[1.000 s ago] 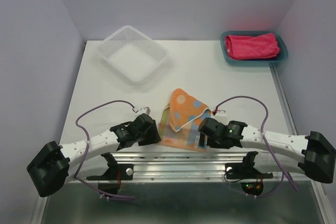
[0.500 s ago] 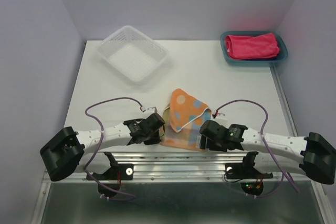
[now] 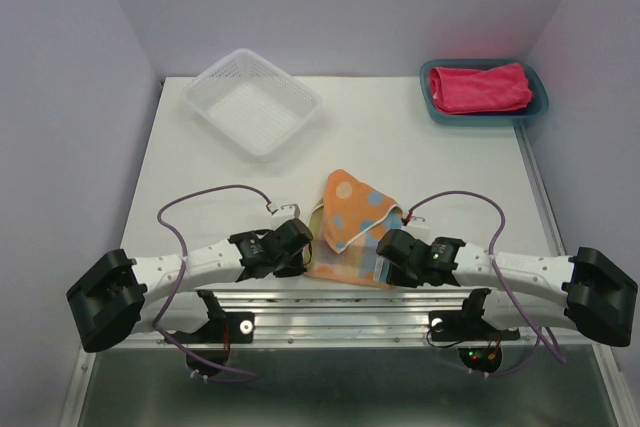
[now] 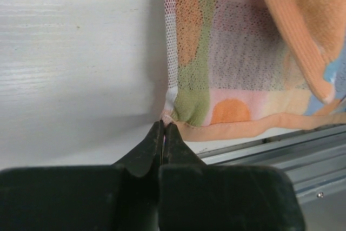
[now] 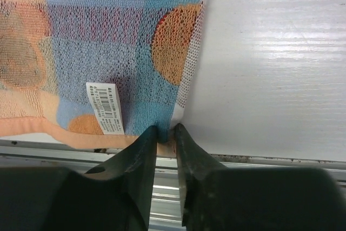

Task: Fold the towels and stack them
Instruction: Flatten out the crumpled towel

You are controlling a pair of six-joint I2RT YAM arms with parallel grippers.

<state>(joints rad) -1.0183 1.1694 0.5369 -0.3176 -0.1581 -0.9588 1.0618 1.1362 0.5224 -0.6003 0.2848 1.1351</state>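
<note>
The peach towel [image 3: 350,232] with coloured patches lies partly folded near the table's front edge. My left gripper [image 3: 303,252] is at its near left corner; in the left wrist view the gripper [image 4: 164,125] is shut, with the towel's [image 4: 238,68] corner pinched at the tips. My right gripper [image 3: 385,259] is at the near right corner; in the right wrist view the gripper [image 5: 165,130] has closed to a narrow gap with the towel's [image 5: 108,41] corner between the jaws. A hot pink towel [image 3: 480,87] lies folded in the teal tray [image 3: 536,112].
A white mesh basket [image 3: 255,102] stands at the back left. The metal rail [image 3: 340,302] runs along the table's front edge just in front of both grippers. A white barcode label [image 5: 105,107] is sewn on the towel near the right corner.
The left gripper slid right to the towel's near left corner and shut on it. The right gripper's jaws narrowed onto the near right corner.
</note>
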